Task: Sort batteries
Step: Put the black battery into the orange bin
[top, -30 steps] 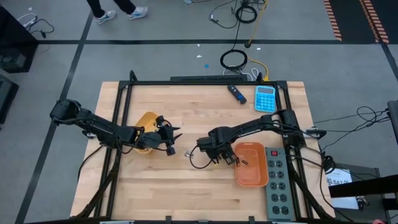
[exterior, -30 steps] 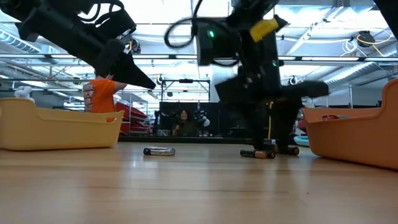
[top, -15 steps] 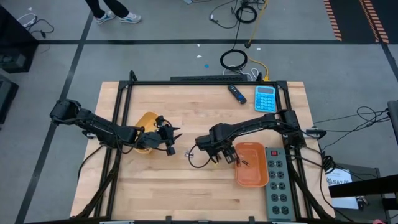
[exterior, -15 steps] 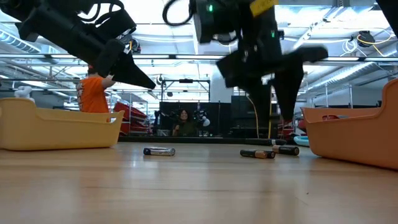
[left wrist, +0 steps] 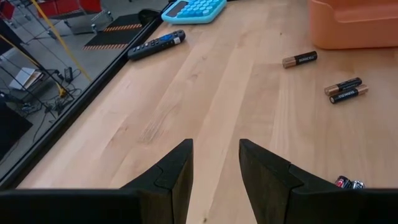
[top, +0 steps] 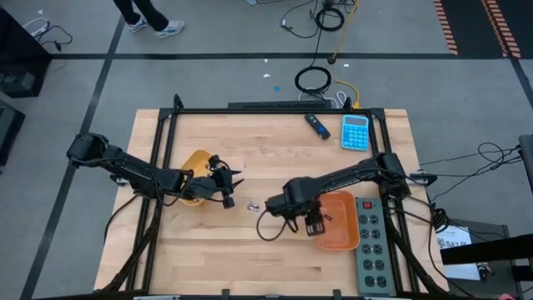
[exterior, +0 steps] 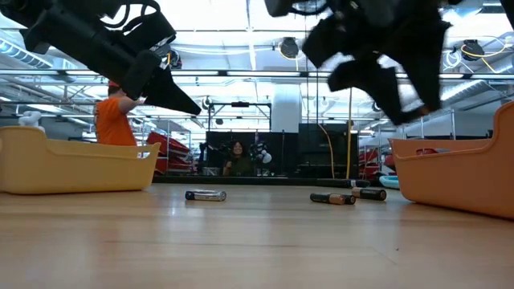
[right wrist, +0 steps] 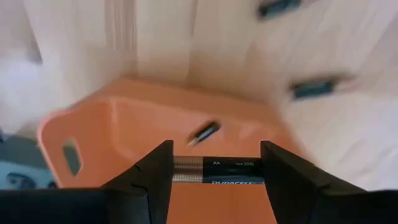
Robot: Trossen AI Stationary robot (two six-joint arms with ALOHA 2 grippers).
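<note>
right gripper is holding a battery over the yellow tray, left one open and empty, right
Not quite: the right wrist view shows the right gripper holding the battery over the orange tray, not the yellow one. The left gripper is indeed open and empty.

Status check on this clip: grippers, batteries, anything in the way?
Right gripper shut on a battery above the orange tray. Left gripper open beside the yellow tray. Loose batteries on table. No obstruction.

The right gripper [right wrist: 216, 168] pinches something between its fingers, seemingly raised, while the left gripper [left wrist: 216, 163] hangs parted.
</note>
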